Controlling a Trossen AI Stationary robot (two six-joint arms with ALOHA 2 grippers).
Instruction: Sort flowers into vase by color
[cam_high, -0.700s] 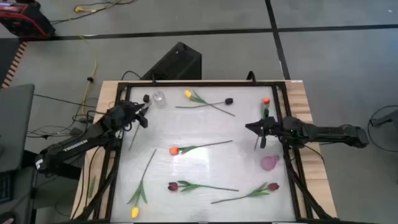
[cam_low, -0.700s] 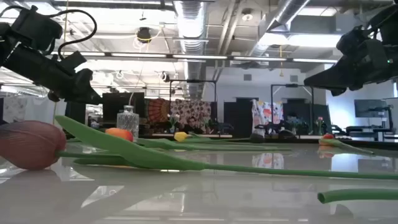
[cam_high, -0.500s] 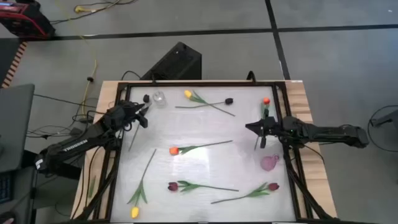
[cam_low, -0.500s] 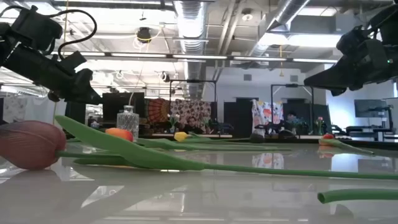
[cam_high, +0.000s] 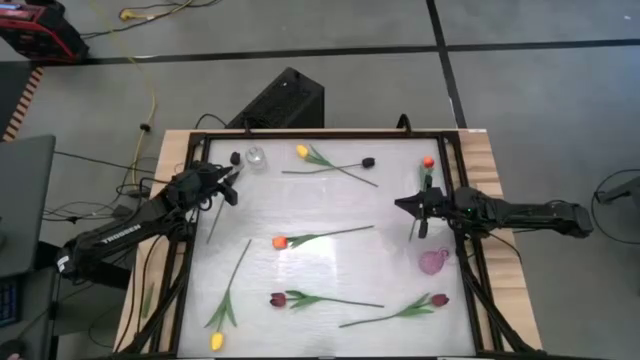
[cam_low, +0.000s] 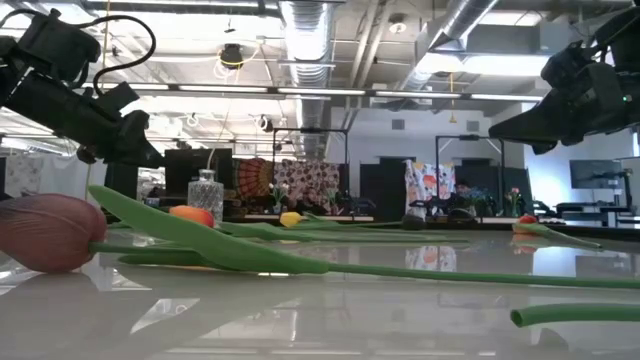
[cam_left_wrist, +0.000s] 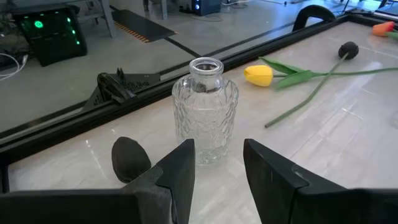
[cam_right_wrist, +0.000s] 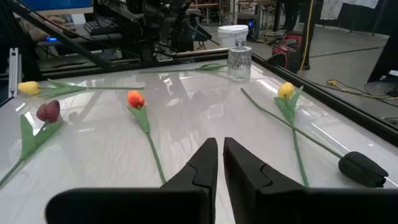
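Glossy white worktop (cam_high: 330, 205) within a black frame. Lying on it: six tulips, yellow (cam_high: 302, 152), orange (cam_high: 279, 242), orange (cam_high: 428, 162), maroon (cam_high: 278, 299), maroon (cam_high: 439, 299), yellow (cam_high: 215, 342). Standing on it: clear glass vase (cam_high: 256, 157), pink vase (cam_high: 432, 263). Two small black objects (cam_high: 368, 161) near the far edge.

The high view looks straight down on the whole white table (cam_high: 330, 215). The low view sits at tabletop level, close behind a maroon tulip (cam_low: 50, 232). Each wrist view faces forward across the table; both share the clear glass vase (cam_left_wrist: 204, 111) with the low view.
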